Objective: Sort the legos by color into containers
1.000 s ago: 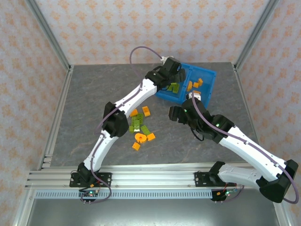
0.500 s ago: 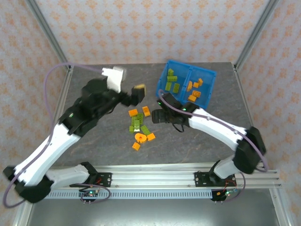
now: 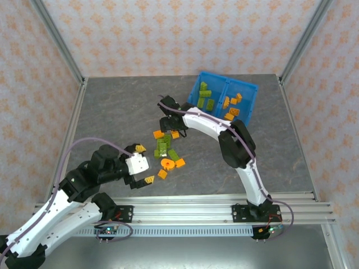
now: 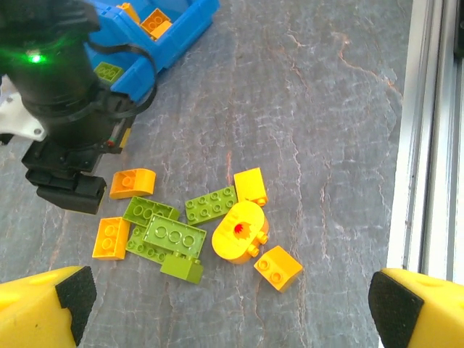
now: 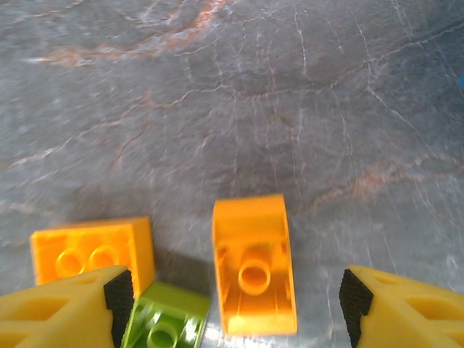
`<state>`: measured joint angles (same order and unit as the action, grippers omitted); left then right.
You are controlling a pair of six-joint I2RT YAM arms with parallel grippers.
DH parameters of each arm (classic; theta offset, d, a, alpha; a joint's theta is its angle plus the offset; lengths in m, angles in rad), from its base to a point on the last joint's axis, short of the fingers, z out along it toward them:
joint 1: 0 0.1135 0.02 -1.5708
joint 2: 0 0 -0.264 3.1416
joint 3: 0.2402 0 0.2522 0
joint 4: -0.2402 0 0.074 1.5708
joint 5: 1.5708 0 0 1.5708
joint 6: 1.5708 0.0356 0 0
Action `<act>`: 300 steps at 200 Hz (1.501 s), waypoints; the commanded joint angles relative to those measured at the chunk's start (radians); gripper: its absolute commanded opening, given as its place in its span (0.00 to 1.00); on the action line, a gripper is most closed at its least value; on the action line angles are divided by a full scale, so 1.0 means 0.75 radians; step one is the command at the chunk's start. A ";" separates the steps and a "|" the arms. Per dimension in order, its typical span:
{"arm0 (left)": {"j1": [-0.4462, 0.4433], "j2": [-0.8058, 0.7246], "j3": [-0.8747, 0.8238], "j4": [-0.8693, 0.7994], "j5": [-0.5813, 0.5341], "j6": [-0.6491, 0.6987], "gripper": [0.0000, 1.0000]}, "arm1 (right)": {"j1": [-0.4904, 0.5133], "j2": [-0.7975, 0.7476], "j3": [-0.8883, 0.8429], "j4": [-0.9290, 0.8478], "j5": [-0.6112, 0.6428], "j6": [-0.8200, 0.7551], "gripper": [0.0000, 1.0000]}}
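On veined grey table [image 4: 326, 109]: studded plastic legos [image 4: 174, 238], round ring [image 4: 240, 230].

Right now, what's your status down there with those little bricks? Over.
Left jaws wide open, empty. Right jaws open, either side of an orange brick, not touching. Green brick crowding one side. Loose pile unsorted, short of the blue bin.

Grey veined tabletop [image 3: 112, 123], pink patterned walls [image 3: 168, 33], aluminium corner posts [image 3: 59, 39], near rail [image 3: 185, 210]
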<state>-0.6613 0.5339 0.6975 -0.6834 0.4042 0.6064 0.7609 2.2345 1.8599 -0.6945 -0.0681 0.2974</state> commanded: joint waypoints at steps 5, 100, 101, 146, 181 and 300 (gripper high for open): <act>-0.010 -0.025 -0.030 0.068 0.007 0.070 1.00 | -0.011 0.092 0.132 -0.157 0.041 -0.017 0.71; -0.008 -0.010 -0.109 0.163 -0.017 0.104 1.00 | -0.012 0.166 0.165 -0.216 0.040 -0.008 0.34; -0.008 -0.010 -0.109 0.165 -0.017 0.105 1.00 | -0.012 0.165 0.165 -0.215 0.042 -0.009 0.33; -0.006 -0.016 -0.134 0.202 -0.009 0.099 1.00 | -0.016 -0.161 -0.042 -0.041 0.100 0.005 0.28; -0.004 -0.028 -0.143 0.229 -0.005 0.082 1.00 | -0.068 -0.541 -0.351 0.087 0.179 0.042 0.27; 0.075 0.045 -0.138 0.293 0.049 0.079 1.00 | -0.780 -0.636 -0.597 0.257 0.206 0.057 0.28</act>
<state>-0.6189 0.5705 0.5991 -0.5037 0.4255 0.6636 0.2028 1.6417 1.3315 -0.5236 0.1055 0.3435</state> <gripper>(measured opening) 0.997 0.302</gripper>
